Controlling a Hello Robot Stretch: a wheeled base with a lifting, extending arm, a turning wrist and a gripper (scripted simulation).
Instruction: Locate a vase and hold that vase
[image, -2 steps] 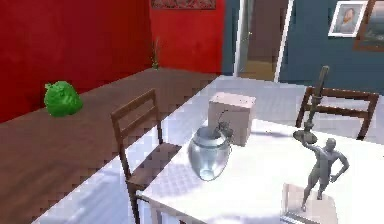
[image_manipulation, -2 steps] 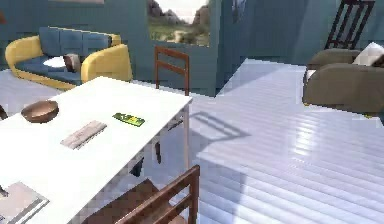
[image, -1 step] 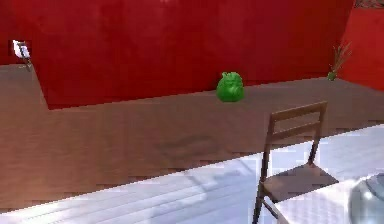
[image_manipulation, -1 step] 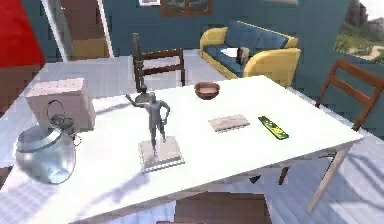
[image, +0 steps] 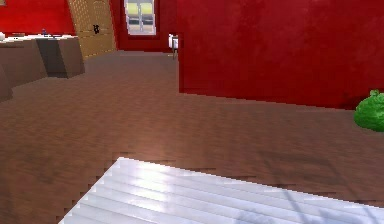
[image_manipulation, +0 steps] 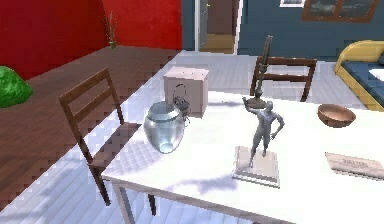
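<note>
The vase (image_manipulation: 165, 128), a round vessel of clear glass, stands on the white table (image_manipulation: 210, 165) toward its left edge. It is just in front of a pale box (image_manipulation: 188, 88) and well left of the grey statue (image_manipulation: 262, 140). I cannot tell the claw's state from these views, nor whether it has hold of anything.

The finding looks done, so the step in hand is likely lining up the reach. To do it well, the arm should come out level with the vase's belly and meet it square, since smooth glass may slip or tip if nudged off-centre. The box close behind leaves little room to overshoot.

A wooden chair (image_manipulation: 95, 118) sits against the table's left side, near the vase — a snag for any approach from there. There is room between vase and statue. In the forward view the brown floor (image: 120, 110) runs open to the red wall (image: 270, 50).
</note>
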